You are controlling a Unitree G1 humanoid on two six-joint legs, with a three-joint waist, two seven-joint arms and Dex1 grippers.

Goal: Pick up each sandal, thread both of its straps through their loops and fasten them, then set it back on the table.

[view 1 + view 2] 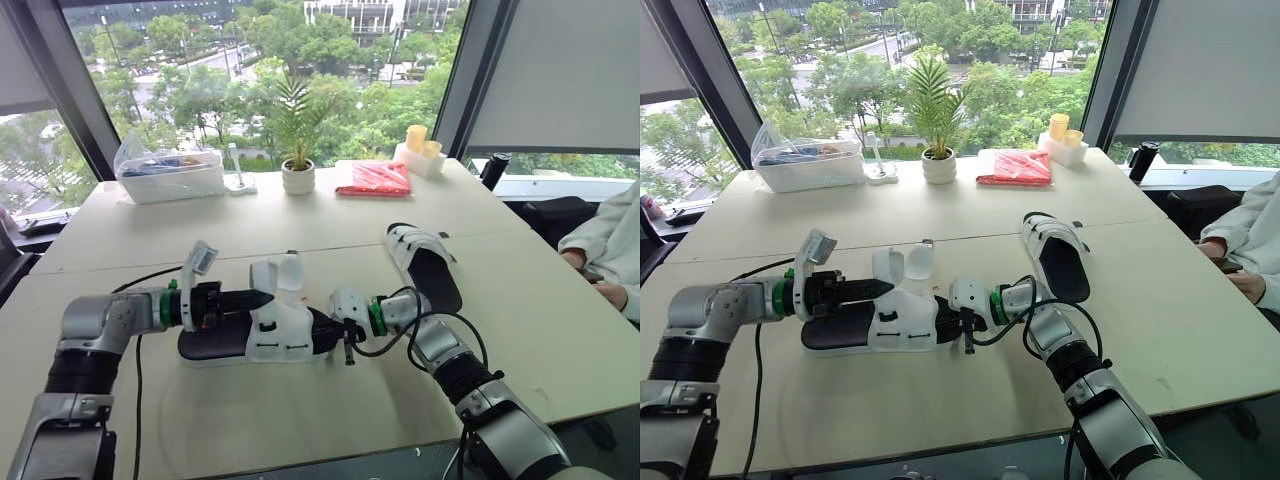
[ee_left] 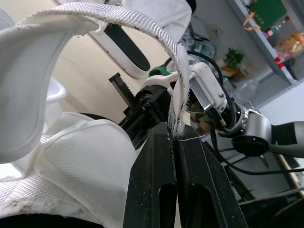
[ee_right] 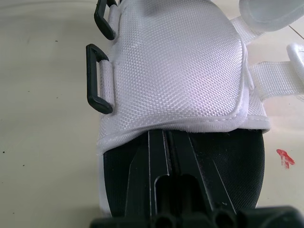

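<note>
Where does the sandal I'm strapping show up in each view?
Left eye: sandal, lower centre, between left gripper and right gripper.
Right eye: sandal, lower centre.
Left wrist: white upper; strap pinched.
Right wrist: white upper beyond the fingers.
Shared landmark: second sandal, farther back.

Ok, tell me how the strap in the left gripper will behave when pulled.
Probably floppy: the strap bends in a loose arc from the left gripper. Its frayed end may snag at a black loop. Woven webbing looks grippy, so unlikely to slip.
</note>
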